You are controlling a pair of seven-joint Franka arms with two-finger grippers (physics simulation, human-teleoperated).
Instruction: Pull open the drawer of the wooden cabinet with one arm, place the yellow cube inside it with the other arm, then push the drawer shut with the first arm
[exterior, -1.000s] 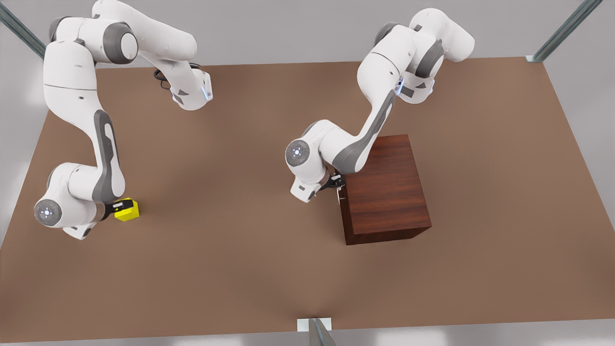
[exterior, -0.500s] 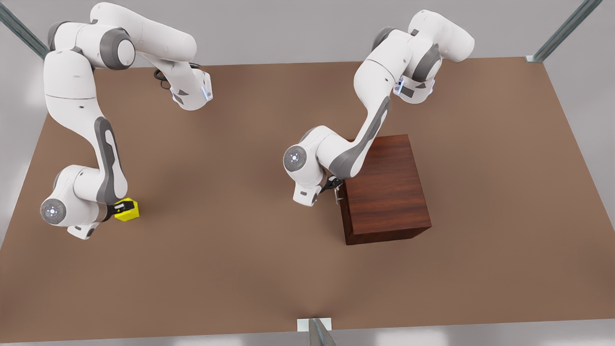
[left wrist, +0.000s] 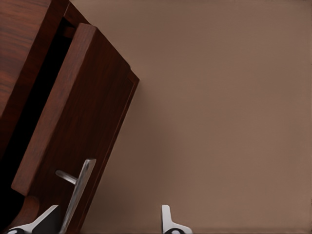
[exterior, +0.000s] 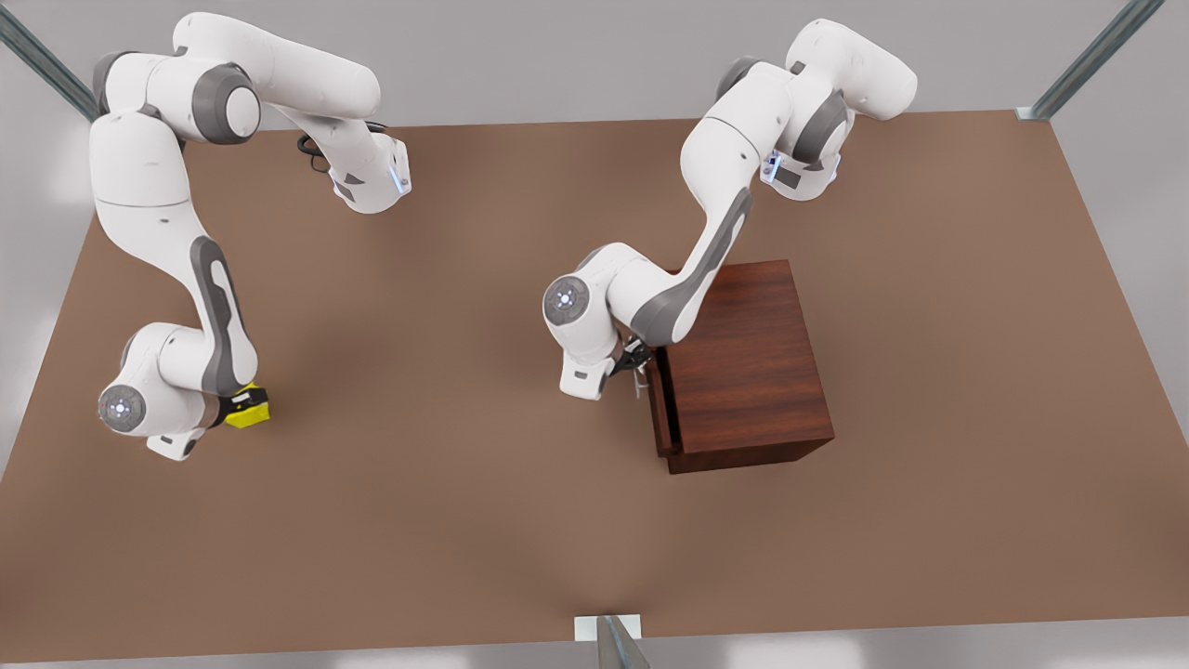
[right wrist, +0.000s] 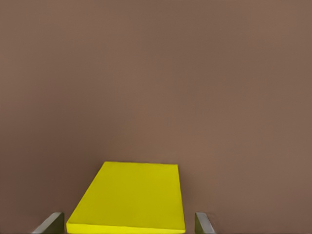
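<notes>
Near the table's middle the left end effector point(exterior: 635, 368) hooks the handle point(left wrist: 78, 192) of the barely open drawer point(exterior: 658, 413), while near the table's left edge the right end effector point(exterior: 232, 406), fingers spread, straddles the cube point(exterior: 249, 410) to grab it.

Your front view looks steeply down over the whole table point(exterior: 483, 520). Your left wrist camera sits close against the drawer point(left wrist: 83, 122), which the front view shares at right. Your right wrist camera hangs just above the yellow cube point(right wrist: 129, 197), shared at left.
</notes>
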